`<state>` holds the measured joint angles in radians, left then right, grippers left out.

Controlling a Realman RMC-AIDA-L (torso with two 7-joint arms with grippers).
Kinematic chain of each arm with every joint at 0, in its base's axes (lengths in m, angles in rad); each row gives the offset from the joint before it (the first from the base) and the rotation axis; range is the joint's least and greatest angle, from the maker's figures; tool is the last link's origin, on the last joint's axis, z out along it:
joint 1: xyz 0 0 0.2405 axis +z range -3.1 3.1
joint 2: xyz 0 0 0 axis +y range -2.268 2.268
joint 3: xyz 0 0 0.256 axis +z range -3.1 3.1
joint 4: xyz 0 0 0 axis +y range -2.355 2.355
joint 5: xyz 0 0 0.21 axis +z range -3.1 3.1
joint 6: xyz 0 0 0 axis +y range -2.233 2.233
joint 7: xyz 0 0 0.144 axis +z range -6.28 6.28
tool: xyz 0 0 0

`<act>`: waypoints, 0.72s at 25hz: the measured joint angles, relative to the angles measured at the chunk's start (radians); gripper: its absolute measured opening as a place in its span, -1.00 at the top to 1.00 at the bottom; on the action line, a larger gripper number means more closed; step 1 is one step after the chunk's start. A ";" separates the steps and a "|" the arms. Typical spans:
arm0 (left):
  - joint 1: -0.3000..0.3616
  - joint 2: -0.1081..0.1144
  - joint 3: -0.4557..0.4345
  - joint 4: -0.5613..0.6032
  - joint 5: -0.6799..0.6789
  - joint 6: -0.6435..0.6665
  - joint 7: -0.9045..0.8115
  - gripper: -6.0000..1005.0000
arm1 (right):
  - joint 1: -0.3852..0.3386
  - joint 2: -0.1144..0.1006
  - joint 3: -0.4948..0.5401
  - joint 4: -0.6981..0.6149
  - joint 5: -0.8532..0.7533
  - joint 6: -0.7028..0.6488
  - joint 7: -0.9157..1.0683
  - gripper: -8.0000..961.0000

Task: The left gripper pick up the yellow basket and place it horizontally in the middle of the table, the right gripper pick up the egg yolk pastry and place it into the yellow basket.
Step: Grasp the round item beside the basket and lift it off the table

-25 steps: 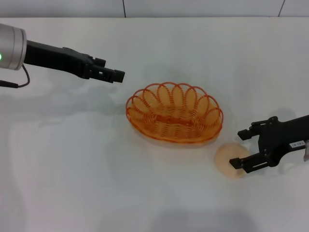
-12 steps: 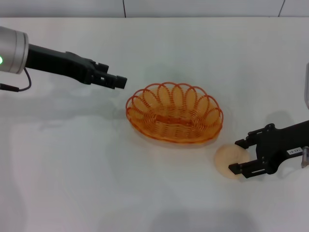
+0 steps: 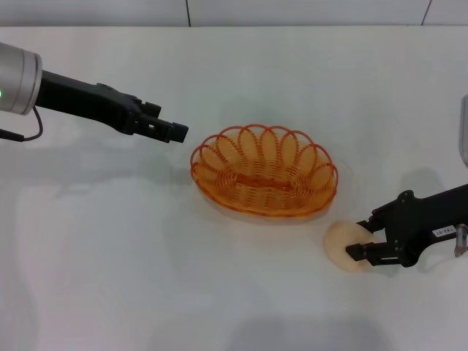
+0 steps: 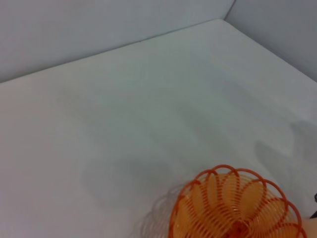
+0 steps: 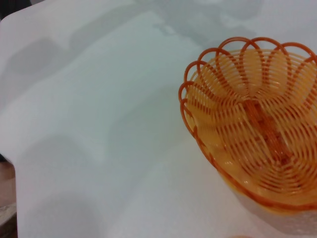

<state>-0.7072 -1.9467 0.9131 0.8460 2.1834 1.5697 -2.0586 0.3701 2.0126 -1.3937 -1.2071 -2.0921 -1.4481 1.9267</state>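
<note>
My right gripper (image 3: 356, 238) sits low at the near right of the table (image 3: 110, 256), its two fingers set around the egg yolk pastry (image 3: 344, 245), one on the far side and one on the near side; they look closed in against it, so I judge the pastry is pinched but not yet lifted, since it seems to rest on the tabletop just near and right of the yellow basket (image 3: 264, 170). I come at it from the right so the arm stays clear of the basket rim and the lift path runs straight up and left. The basket lies lengthwise across the middle of the table, open side up, which suits a drop from above. My left gripper (image 3: 178, 132) hangs just to the basket's far left, apart from the rim and holding nothing, its fingers wide open; it waits there so as not to block the basket's mouth. The risk I see is squeezing the soft pastry too hard or clipping the looped rim on the way over
</note>
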 joint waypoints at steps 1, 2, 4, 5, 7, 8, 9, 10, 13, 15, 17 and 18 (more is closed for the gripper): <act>0.000 0.000 0.000 0.002 0.000 0.003 0.000 -0.73 | 0.001 0.000 0.000 0.000 0.000 -0.002 0.007 0.11; 0.000 0.000 0.001 0.006 0.002 0.010 0.000 -0.73 | 0.001 0.000 0.001 -0.003 0.001 -0.005 0.011 0.14; 0.000 0.000 0.001 0.012 0.005 0.018 0.000 -0.73 | 0.001 0.000 0.001 -0.015 0.003 -0.011 0.018 0.21; 0.000 0.000 0.001 0.014 0.007 0.020 0.000 -0.73 | -0.001 0.000 0.001 -0.022 0.005 -0.013 0.021 0.23; 0.002 0.001 0.002 0.015 0.010 0.021 0.000 -0.73 | -0.005 0.000 0.001 -0.036 0.008 -0.016 0.022 0.26; 0.003 0.001 0.002 0.015 0.010 0.021 0.000 -0.73 | -0.008 0.000 0.002 -0.045 0.009 -0.020 0.023 0.28; 0.005 0.001 0.002 0.015 0.011 0.021 0.001 -0.73 | -0.009 0.000 0.003 -0.054 0.011 -0.024 0.025 0.29; 0.006 0.000 0.002 0.015 0.013 0.022 0.003 -0.73 | -0.011 0.000 0.004 -0.065 0.012 -0.027 0.028 0.31; 0.008 -0.001 0.002 0.015 0.015 0.024 0.005 -0.73 | -0.016 -0.001 0.016 -0.096 0.013 -0.042 0.037 0.37; 0.009 -0.003 0.001 0.015 0.015 0.024 0.005 -0.73 | -0.018 -0.001 0.030 -0.113 0.013 -0.058 0.040 0.41; 0.010 -0.003 -0.001 0.015 0.015 0.025 0.006 -0.73 | -0.019 -0.002 0.040 -0.127 0.013 -0.073 0.048 0.42; 0.011 -0.002 -0.001 0.015 0.015 0.025 0.006 -0.73 | -0.019 -0.002 0.046 -0.137 0.012 -0.080 0.054 0.43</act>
<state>-0.6966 -1.9492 0.9124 0.8606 2.1986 1.5951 -2.0521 0.3511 2.0110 -1.3482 -1.3444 -2.0802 -1.5282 1.9807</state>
